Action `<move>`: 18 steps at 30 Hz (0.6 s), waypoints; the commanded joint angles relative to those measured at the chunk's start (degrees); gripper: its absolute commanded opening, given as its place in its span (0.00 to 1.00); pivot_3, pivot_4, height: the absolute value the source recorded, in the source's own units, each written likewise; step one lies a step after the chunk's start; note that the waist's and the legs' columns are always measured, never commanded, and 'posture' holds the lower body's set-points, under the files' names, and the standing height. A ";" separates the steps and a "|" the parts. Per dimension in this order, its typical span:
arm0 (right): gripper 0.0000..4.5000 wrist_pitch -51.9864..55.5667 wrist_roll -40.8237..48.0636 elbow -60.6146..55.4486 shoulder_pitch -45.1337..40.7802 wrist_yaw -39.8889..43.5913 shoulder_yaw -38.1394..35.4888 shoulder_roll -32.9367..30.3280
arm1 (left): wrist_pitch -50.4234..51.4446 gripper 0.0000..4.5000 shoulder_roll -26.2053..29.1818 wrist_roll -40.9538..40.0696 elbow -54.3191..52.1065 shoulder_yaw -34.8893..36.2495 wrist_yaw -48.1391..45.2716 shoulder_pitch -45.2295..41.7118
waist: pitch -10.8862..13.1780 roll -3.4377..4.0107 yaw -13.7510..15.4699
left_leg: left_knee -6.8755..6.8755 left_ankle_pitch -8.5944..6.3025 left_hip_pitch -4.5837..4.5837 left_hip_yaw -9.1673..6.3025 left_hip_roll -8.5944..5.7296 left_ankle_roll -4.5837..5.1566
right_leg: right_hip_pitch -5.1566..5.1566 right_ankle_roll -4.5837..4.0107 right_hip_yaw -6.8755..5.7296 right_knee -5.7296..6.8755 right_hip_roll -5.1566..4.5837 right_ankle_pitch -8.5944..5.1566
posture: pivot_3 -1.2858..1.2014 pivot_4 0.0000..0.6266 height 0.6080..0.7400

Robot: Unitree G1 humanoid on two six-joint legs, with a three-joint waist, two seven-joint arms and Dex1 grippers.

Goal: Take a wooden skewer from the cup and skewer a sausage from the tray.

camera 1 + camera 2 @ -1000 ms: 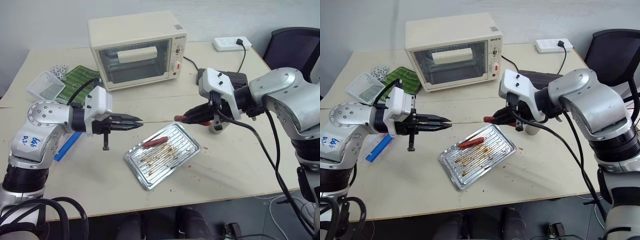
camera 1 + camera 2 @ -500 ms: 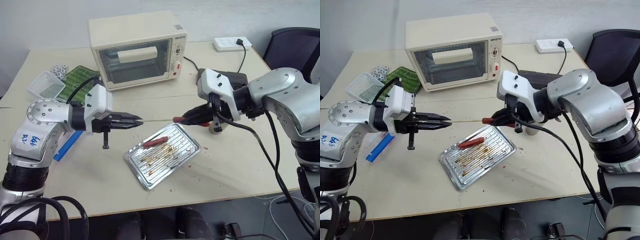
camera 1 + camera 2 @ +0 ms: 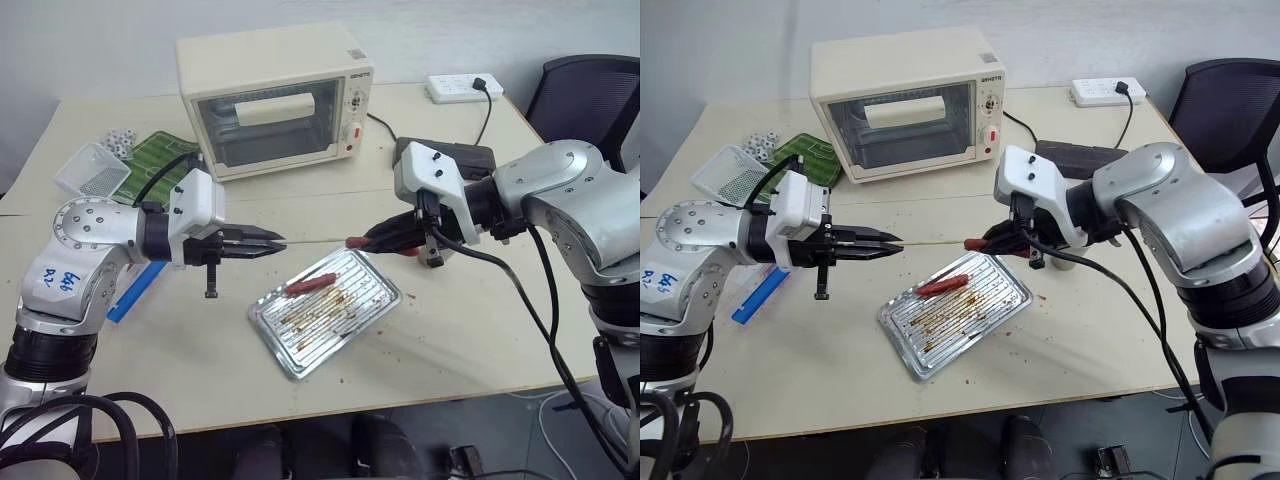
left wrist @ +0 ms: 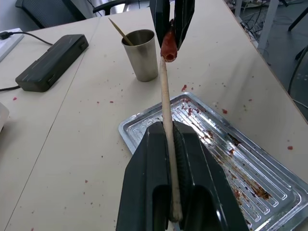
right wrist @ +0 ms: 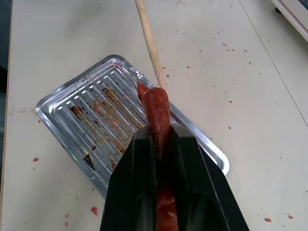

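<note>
My left end effector (image 3: 268,242) is squeezing the wooden skewer (image 3: 315,241) tight, and the stick is pointing level toward my other arm. My right end effector (image 3: 385,238) is pinching one sausage (image 5: 156,108) between its two fingers, closed on it. The skewer's tip is touching the end of this sausage. Both end effectors are hanging in the air, facing each other. Just below them the tray (image 3: 372,300) is lying on the counter (image 3: 450,340), and a second sausage (image 3: 311,284) is lying in it. The cup (image 4: 141,54) is standing just past my right end effector, with another stick (image 4: 121,34) leaning inside it.
</note>
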 commanded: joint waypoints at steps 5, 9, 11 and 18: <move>0.07 -0.77 0.06 -0.72 0.08 -0.13 -1.93 -1.05 | -1.36 0.00 0.57 0.10 -0.12 1.35 -0.29 -0.71 | 0.00 0.00 0.00 | 0.01 0.00 0.00 0.00 0.00 0.00 | 0.00 0.00 0.00 0.00 0.00 0.00 | 0.52 0.24 1.00; 0.07 -0.88 -0.08 -0.65 0.12 -0.13 -2.00 -1.31 | -1.50 0.00 0.47 0.15 -0.06 1.32 -0.28 -0.82 | 0.00 0.00 0.00 | 0.02 0.00 0.00 0.00 0.00 0.00 | 0.00 0.00 0.00 0.01 0.00 0.00 | 0.52 0.24 1.00; 0.07 -0.85 -0.07 -0.58 0.12 -0.26 -2.00 -1.19 | -1.50 0.00 0.46 0.06 -0.17 1.30 -0.26 -0.77 | 0.00 0.00 0.00 | 0.02 0.00 0.00 0.00 0.00 0.00 | 0.00 0.00 0.00 0.01 0.00 0.00 | 0.52 0.24 1.00; 0.07 -0.94 -0.16 -0.41 0.13 -0.51 -1.82 -0.87 | -1.58 0.00 0.43 0.01 -0.26 1.28 -0.30 -0.78 | 0.00 0.00 0.00 | 0.05 0.00 -0.01 0.00 0.00 0.00 | 0.00 0.00 0.00 0.03 0.00 0.00 | 0.52 0.24 1.00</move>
